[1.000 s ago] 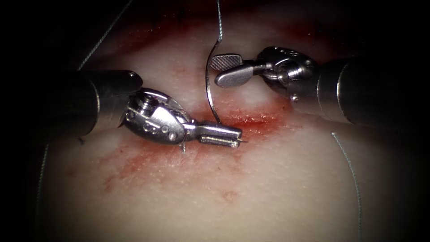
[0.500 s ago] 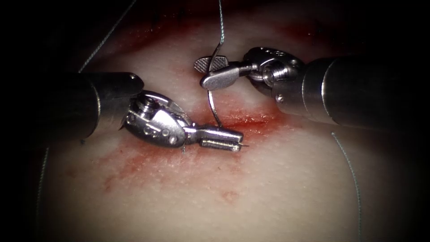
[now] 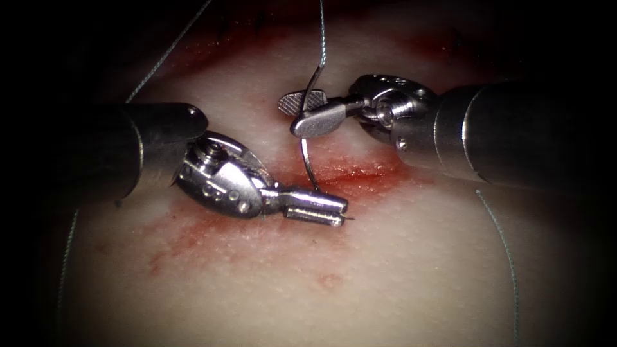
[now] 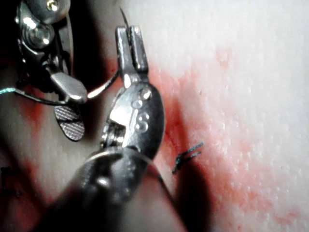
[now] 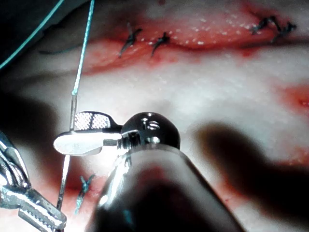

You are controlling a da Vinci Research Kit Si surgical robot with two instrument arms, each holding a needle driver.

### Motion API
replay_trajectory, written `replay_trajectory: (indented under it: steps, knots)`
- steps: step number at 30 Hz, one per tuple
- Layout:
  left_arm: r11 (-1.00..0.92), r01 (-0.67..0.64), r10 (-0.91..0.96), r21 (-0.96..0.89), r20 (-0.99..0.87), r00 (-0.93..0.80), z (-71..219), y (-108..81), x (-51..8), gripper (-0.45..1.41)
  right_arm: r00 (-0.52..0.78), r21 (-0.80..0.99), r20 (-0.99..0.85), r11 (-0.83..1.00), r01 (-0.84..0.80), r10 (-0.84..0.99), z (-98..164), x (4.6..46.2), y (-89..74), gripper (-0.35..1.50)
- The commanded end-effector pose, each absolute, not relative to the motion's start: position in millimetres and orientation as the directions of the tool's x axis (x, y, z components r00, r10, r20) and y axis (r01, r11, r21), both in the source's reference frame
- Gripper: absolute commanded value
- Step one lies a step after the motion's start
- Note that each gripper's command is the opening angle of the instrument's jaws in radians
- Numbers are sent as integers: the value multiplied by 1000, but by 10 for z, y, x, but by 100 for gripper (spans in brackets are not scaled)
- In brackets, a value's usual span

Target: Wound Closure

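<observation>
Needle (image 3: 307,154) arcing over the cut (image 3: 350,173), my left end effector (image 3: 318,209) clamped near its point, my right end effector (image 3: 302,114) parted around its tail, thread (image 3: 321,38) rising, bare tissue (image 3: 385,270) below

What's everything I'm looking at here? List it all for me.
tissue: one, pale, underneath everything.
cut: one, red, centre.
red fluid: patches, red, around the cut.
needle: one, silver, arcing above the cut, seemingly clear of the tissue.
thread: strands, greenish, one running up from the needle's tail.
stitches: several, dark, one at the cut's left end, the rest along a closed wound farther back.
left tool: one, silver, fingers shut on the needle near its tip.
right tool: one, silver, fingers open around the needle near its tail, holding nothing.
</observation>
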State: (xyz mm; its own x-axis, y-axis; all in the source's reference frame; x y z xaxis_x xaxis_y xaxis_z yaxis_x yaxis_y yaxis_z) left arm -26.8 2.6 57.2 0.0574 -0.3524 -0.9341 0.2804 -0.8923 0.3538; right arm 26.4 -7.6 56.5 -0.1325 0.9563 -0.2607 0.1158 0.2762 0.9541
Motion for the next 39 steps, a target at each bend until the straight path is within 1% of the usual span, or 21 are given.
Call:
replay_trajectory:
  steps: [1, 2, 10, 11, 12, 13, 14, 15, 16, 18, 20, 22, 23, 24, 25, 26, 28, 29, 30, 34, 39]
  knots:
    - [-893, 281, -351, 353, -934, 57, 578, 25, -274, -45, -134, 953, -262, 277, 118, 956, 570, 272, -76, -17]
    - [-893, 281, -351, 353, -934, 58, 578, 25, -274, -45, -135, 953, -261, 278, 121, 956, 570, 271, -77, -35]
    - [-906, 283, -315, 315, -948, 48, 579, 24, -274, -45, -155, 956, -261, 277, 94, 953, 569, 270, -73, -35]
    - [-915, 285, -287, 287, -957, 41, 578, 24, -274, -13, -157, 955, -266, 282, 91, 951, 568, 269, -72, -35]
    - [-923, 286, -259, 258, -965, 34, 578, 25, -274, 37, -161, 954, -270, 286, 85, 949, 568, 268, -71, -35]
    - [-927, 287, -241, 240, -970, 31, 578, 26, -274, 78, -163, 953, -275, 291, 81, 948, 569, 267, -70, -35]
    - [-930, 285, -234, 233, -972, 33, 577, 28, -273, 88, -165, 952, -280, 296, 78, 946, 569, 266, -69, -35]
    - [-940, 257, -223, 223, -974, 28, 576, 30, -272, 109, -173, 952, -285, 299, 64, 943, 570, 263, -66, -35]
    - [-950, 230, -214, 212, -977, 19, 575, 31, -272, 120, -179, 951, -290, 304, 59, 940, 571, 261, -65, -35]
    - [-959, 200, -205, 201, -979, 4, 575, 31, -271, 128, -182, 943, -323, 332, 22, 929, 572, 257, -63, -35]
    - [-963, 186, -202, 194, -979, -21, 574, 31, -267, 131, -162, 922, -385, 386, -28, 909, 573, 252, -60, -35]
    - [-965, 184, -196, 187, -980, -28, 573, 31, -262, 131, -134, 897, -441, 433, -84, 887, 574, 247, -57, -35]
    - [-968, 192, -173, 161, -984, -44, 572, 32, -252, 121, -129, 886, -463, 452, -104, 877, 575, 243, -55, -35]
    - [-969, 196, -163, 149, -985, -56, 572, 33, -247, 104, -126, 871, -490, 477, -118, 863, 576, 240, -54, -35]
    - [-972, 201, -140, 117, -985, -102, 574, 35, -236, 41, -117, 845, -532, 517, -138, 839, 577, 238, -52, -35]
    - [-973, 204, -130, 104, -984, -121, 576, 36, -231, 24, -100, 817, -573, 556, -151, 814, 579, 238, -52, -35]
    - [-980, 192, -73, 42, -985, -158, 582, 41, -221, -16, -37, 736, -667, 651, -186, 744, 583, 237, -51, -35]
    - [-986, 169, -45, 13, -981, -186, 585, 43, -218, -32, -11, 687, -714, 698, -203, 700, 585, 238, -52, -35]
    - [-995, 91, 11, -37, -964, -264, 595, 45, -213, -45, 25, 584, -797, 781, -222, 603, 590, 239, -56, -35]
    - [-995, -10, 96, -99, -928, -361, 617, 46, -215, -45, 48, 461, -875, 858, -226, 482, 596, 243, -62, -35]
    - [-990, -70, 143, -124, -870, -471, 641, 36, -226, -45, 51, 320, -939, 919, -229, 340, 602, 249, -66, -35]
